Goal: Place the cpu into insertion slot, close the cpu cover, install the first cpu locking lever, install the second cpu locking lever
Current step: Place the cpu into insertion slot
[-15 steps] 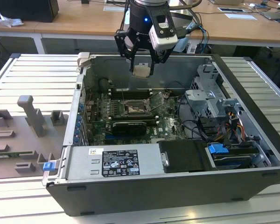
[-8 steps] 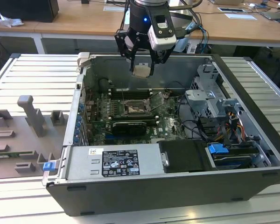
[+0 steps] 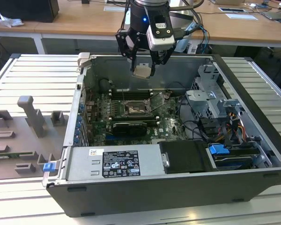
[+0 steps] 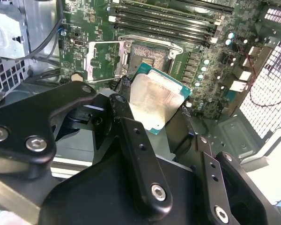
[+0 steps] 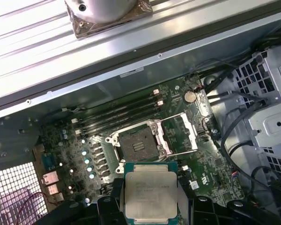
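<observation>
My gripper [image 3: 142, 69] hangs above the open computer case, shut on the cpu [image 3: 141, 71], a small square chip with a pale metal face. In both wrist views the cpu [image 4: 155, 96] [image 5: 151, 187] sits between the black fingers [image 4: 131, 131] [image 5: 108, 206], held by its edges. Below it on the green board lies the insertion slot [image 3: 133, 109] [image 4: 150, 55] [image 5: 138, 144], dark, square and empty. The cpu cover [image 4: 104, 61] [image 5: 180, 135] is swung open beside the slot. The chip is well above the board and apart from the socket.
Long black memory slots [image 5: 117, 112] run along the slot's far side. A black card [image 3: 129, 126] lies in front of it, then the power supply [image 3: 117, 161]. A drive cage [image 3: 215, 101] with cables is at the exterior view's right. Grey fixtures [image 3: 33, 117] stand outside the case.
</observation>
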